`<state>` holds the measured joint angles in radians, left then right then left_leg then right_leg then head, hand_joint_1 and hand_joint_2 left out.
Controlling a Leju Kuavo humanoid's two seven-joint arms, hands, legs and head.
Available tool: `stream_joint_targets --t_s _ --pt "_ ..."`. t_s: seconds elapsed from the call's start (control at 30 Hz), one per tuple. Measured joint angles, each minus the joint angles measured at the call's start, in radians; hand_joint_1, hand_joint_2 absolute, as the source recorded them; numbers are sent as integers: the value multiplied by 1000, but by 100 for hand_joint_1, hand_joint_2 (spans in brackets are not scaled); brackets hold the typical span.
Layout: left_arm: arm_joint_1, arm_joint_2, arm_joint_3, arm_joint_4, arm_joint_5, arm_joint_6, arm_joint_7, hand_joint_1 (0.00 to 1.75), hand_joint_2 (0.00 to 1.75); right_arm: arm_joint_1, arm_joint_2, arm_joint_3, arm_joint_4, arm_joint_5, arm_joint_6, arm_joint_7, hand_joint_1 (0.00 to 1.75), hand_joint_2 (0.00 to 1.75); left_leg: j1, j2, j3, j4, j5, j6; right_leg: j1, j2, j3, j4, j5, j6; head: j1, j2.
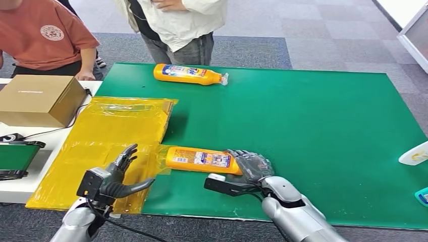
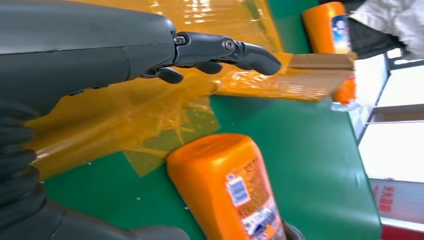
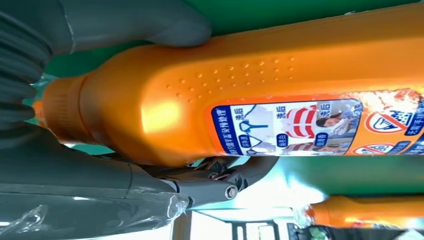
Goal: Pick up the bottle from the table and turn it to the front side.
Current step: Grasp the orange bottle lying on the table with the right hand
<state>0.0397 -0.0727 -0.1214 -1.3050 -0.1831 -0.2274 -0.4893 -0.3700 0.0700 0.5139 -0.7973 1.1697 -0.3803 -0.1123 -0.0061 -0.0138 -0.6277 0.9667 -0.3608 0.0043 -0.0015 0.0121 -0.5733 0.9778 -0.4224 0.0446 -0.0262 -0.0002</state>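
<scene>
An orange bottle (image 1: 202, 159) lies on its side near the front of the green table (image 1: 313, 131), its label with small print facing up. My right hand (image 1: 251, 165) grips its neck end; in the right wrist view the thumb (image 3: 130, 22) presses one side of the bottle (image 3: 250, 90) and the darker fingers (image 3: 225, 177) wrap the other side. My left hand (image 1: 121, 176) hovers open over the yellow plastic sheet (image 1: 111, 136), just left of the bottle's base (image 2: 227, 190), touching nothing. Its fingers (image 2: 225, 50) are stretched out.
A second orange bottle (image 1: 188, 74) lies at the table's far edge, in front of a standing person (image 1: 176, 25). Another person (image 1: 45, 35) stands behind a cardboard box (image 1: 38, 100) on the white side table. A white container (image 1: 415, 154) sits at the right edge.
</scene>
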Motion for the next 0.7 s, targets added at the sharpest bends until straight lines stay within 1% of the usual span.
stream_joint_targets --t_s 0.17,0.23,0.27,0.33,0.43,0.5,0.63,0.7 --pt "15 4 -31 -67 1 2 9 0 175 25 0 3 -31 7 -29 -32 175 175 0 0 0 0 0 0 0 0 0 0 0 0 0 0" --pt "18 6 -42 -93 2 6 9 0 175 36 0 2 -49 -46 -9 -57 175 175 0 0 0 0 0 0 0 0 0 0 0 0 0 0" --pt "20 8 -46 -105 3 10 9 0 175 42 0 -2 -61 -99 15 -76 175 175 0 0 0 0 0 0 0 0 0 0 0 0 0 0" --pt "27 11 -51 -131 8 21 9 0 175 57 1 -21 -92 -250 87 -121 175 175 0 0 0 0 0 0 0 0 0 0 0 0 0 0" --pt "42 16 -51 -168 26 36 3 0 175 83 3 -70 -152 -487 219 -173 175 175 0 0 0 0 0 0 0 0 0 0 0 0 0 0" --pt "52 18 -51 -189 43 41 -8 0 175 105 4 -109 -196 -613 287 -195 175 175 0 0 0 0 0 0 0 0 0 0 0 0 0 0" --pt "67 19 -50 -232 94 38 -37 0 175 142 5 -177 -286 -803 374 -225 175 175 0 0 0 0 0 0 0 0 0 0 0 0 0 0" --pt "74 16 -50 -262 143 25 -45 0 175 161 6 -204 -340 -869 395 -241 175 175 0 0 0 0 0 0 0 0 0 0 0 0 0 0"
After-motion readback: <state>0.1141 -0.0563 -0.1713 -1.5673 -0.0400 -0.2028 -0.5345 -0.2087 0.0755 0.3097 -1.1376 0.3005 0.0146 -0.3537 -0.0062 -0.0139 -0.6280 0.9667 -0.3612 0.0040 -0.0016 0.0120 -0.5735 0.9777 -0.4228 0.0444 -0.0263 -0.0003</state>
